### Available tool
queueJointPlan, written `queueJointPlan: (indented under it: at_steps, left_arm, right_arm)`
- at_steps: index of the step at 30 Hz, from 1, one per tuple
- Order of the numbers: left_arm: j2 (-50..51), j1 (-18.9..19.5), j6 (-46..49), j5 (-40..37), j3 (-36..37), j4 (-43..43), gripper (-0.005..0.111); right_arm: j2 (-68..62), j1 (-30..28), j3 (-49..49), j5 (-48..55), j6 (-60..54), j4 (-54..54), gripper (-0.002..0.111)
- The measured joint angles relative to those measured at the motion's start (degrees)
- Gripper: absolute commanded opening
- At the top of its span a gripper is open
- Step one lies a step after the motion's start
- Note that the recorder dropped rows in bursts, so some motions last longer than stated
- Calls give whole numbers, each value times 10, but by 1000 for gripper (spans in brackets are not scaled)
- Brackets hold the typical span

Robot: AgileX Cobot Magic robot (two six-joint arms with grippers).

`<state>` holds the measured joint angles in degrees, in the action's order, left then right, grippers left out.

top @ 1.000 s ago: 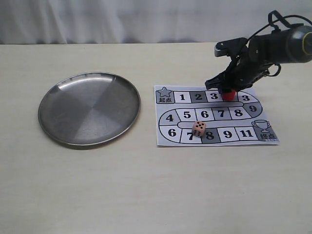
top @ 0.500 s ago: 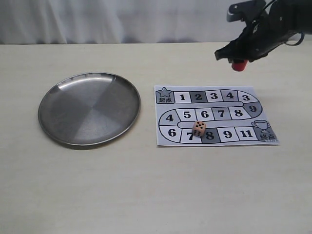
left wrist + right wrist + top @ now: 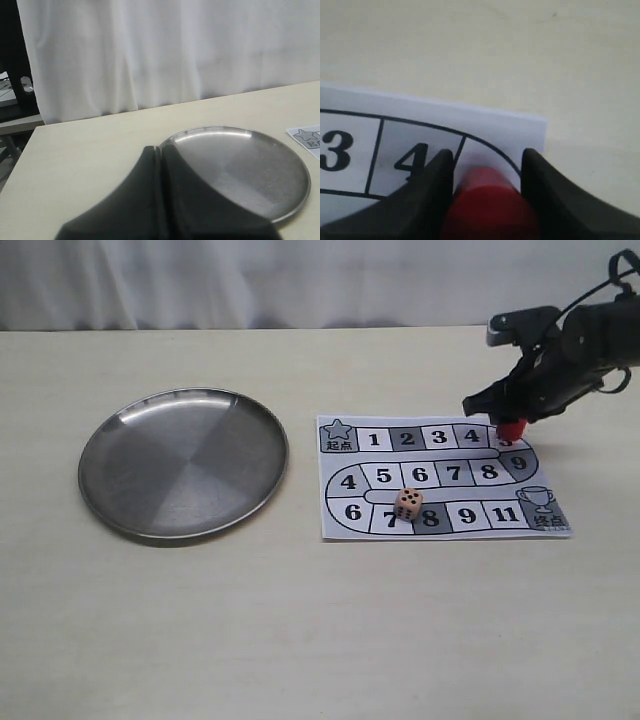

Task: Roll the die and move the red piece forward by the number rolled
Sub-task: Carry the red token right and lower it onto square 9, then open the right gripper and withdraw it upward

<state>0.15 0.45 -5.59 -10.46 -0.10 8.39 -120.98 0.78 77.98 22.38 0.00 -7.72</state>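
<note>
The red piece (image 3: pixel 512 429) is a small red cylinder held between the fingers of my right gripper (image 3: pixel 511 424), low over the top right corner of the paper board (image 3: pixel 440 476), on the square just past 4. In the right wrist view the red piece (image 3: pixel 490 207) fills the gap between the two dark fingers, beside the printed 4. The die (image 3: pixel 408 504), a tan cube with dark pips, rests on the board's bottom row near squares 7 and 8. My left gripper (image 3: pixel 161 148) is shut and empty, held up off the table with the metal plate ahead of it.
A round metal plate (image 3: pixel 125 500) lies left of the board, also seen as the metal plate (image 3: pixel 280 170) in the left wrist view. A white curtain (image 3: pixel 250 280) hangs behind the table's far edge.
My right gripper lifted the red piece off square 4, carried it up and to the right, then came down with it onto the board's top right corner.
</note>
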Motion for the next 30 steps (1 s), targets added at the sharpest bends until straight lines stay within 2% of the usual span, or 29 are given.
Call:
queueJointPlan:
  at_steps: [4,6,9,10,11,13,16,23,30]
  left_arm:
    - [0,0,0,0,0,0,0]
    - [0,0,0,0,0,0,0]
    - [0,0,0,0,0,0,0]
    - [0,0,0,0,0,0,0]
    - [0,0,0,0,0,0,0]
    - [0,0,0,0,0,0,0]
    - [0,0,0,0,0,0,0]
    - [0,0,0,0,0,0,0]
    - [0,0,0,0,0,0,0]
  right_arm:
    - [-25,0,0,-16,0,0,7]
    - [-26,0,0,-18,0,0,23]
    - [-26,0,0,-18,0,0,56]
    - [-29,0,0,-16,6,0,61]
    - [-31,0,0,-12,13,0,61]
    - [-18,0,-1,-11,20,10,49]
    - [53,0,-1,-28,24,35,7]
    - [221,0,-19,-56,24,42,4]
    - [394,0,-182,-183,24,42,4]
